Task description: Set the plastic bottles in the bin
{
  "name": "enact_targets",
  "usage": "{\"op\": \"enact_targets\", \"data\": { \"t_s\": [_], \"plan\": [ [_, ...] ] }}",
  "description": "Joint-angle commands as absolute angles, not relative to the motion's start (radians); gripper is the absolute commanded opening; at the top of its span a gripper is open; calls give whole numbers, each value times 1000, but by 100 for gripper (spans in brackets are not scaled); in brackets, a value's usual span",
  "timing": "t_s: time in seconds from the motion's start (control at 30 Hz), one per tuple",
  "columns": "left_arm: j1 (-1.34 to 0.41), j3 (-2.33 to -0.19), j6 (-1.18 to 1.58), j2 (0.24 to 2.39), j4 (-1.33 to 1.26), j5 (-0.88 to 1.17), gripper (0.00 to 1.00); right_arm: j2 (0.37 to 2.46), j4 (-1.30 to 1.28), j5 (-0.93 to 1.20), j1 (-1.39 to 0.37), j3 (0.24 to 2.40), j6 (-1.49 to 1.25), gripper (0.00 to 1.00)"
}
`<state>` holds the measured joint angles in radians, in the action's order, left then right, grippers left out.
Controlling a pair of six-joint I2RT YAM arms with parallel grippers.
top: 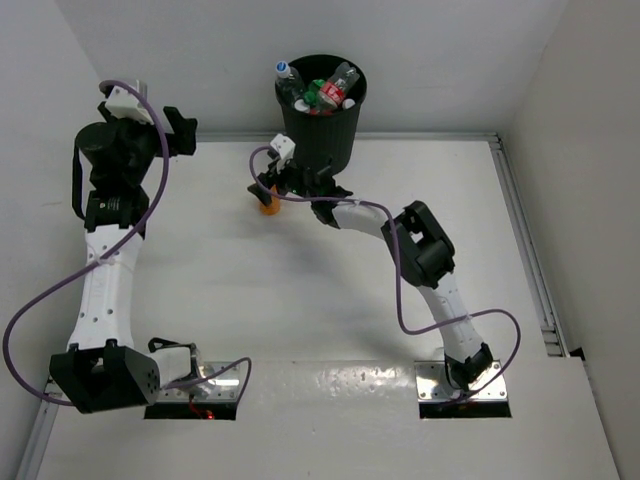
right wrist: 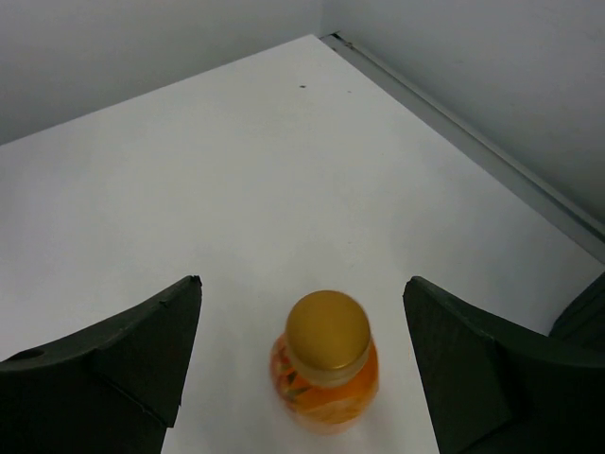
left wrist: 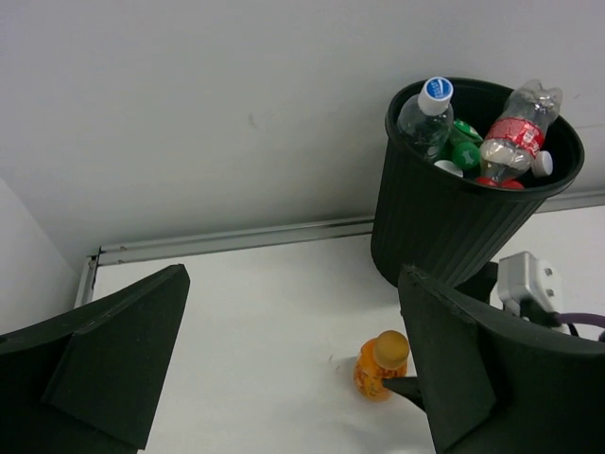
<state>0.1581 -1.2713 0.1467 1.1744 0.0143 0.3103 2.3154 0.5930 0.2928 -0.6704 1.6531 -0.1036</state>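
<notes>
Top view first. The white table (top: pixel 250 300) is boxed in by walls on the left, back and right, with a metal rail (top: pixel 520 230) along the right edge, and most of the middle is open room. The bin (top: pixel 320 135) stands upright at the back edge, close to the back wall. One orange bottle (top: pixel 267 208) sits on the table just beside the bin's base, on its left. The right gripper (top: pixel 268 192) is right over it. The left gripper (top: pixel 188 132) is up in the back-left corner near the wall, well apart from both.

Left wrist view: that pincer is spread wide with nothing in it. The bin is pretty full. I count one blue-capped clear bottle (left wrist: pixel 425 109) poking above the rim, one green bottle (left wrist: pixel 463 147) and one red-labelled clear bottle (left wrist: pixel 515 132), plus two white caps lower down. Whatever's buried under those I can't count. The orange bottle is upright on the table below the bin, with one black fingertip of the other arm right at its side.

Right wrist view: this pincer is wide open too, fingers either side of the orange bottle with clear gaps, not touching it. There's free table all around it, the rail runs off to the right, and a sliver of the bin shows at the right edge.
</notes>
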Motion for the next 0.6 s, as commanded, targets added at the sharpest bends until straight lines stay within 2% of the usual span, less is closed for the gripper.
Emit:
{"op": "enact_targets", "data": {
  "t_s": [0.0,0.2,0.57],
  "plan": [
    [173,-1262,138,1172,5,341,100,2358,591,210,-675,1767,-63,86],
    [183,-1253,138,1190,5,350,100,2407,534,227,-669,1813,-34,75],
    [183,-1243,170,1221,-26,350,100,2427,459,262,-654,1816,-26,67]
  ]
}}
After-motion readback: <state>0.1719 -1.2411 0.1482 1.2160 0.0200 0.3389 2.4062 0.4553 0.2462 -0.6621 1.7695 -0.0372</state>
